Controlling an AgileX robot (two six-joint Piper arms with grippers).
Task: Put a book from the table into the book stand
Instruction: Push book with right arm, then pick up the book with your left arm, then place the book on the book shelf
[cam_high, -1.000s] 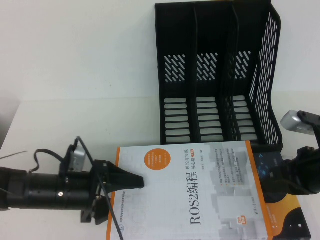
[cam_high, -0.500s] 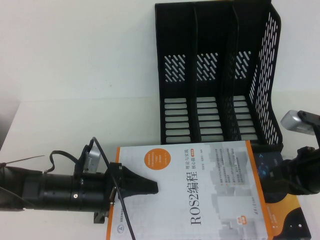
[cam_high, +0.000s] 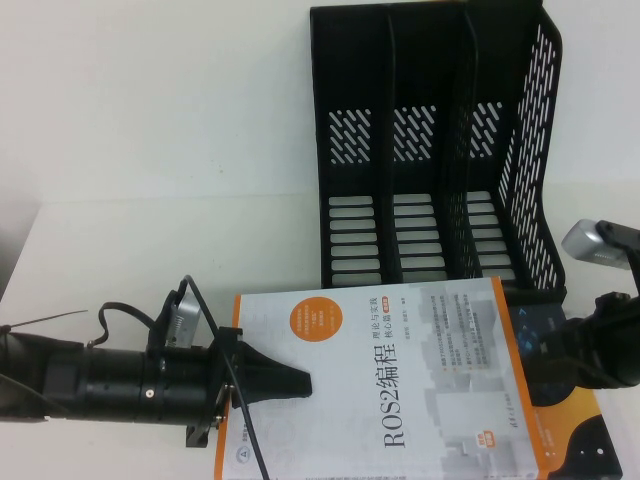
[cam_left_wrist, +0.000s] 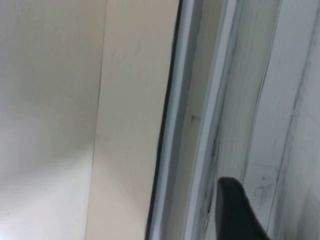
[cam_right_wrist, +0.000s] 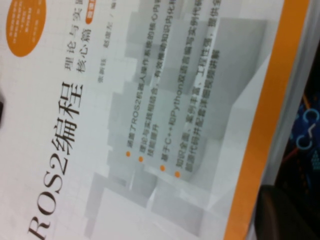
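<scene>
- Left gripper (cam_high: 300, 380) over ROS2 book (cam_high: 400, 380) cover, jaws together.
- Right gripper (cam_high: 560, 345) at the book's right edge; jaw state unreadable.
- Left wrist view alone shows page edges (cam_left_wrist: 220, 100).

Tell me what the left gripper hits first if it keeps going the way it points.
The left gripper points toward the robot's right, low over the white book. It likely meets nothing but that cover; farther on stands the right gripper at the far edge. Height is unclear.

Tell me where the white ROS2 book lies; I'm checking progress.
In the high view the white ROS2 book lies on a dark book on the table, before the black book stand, between left gripper and right gripper.
</scene>
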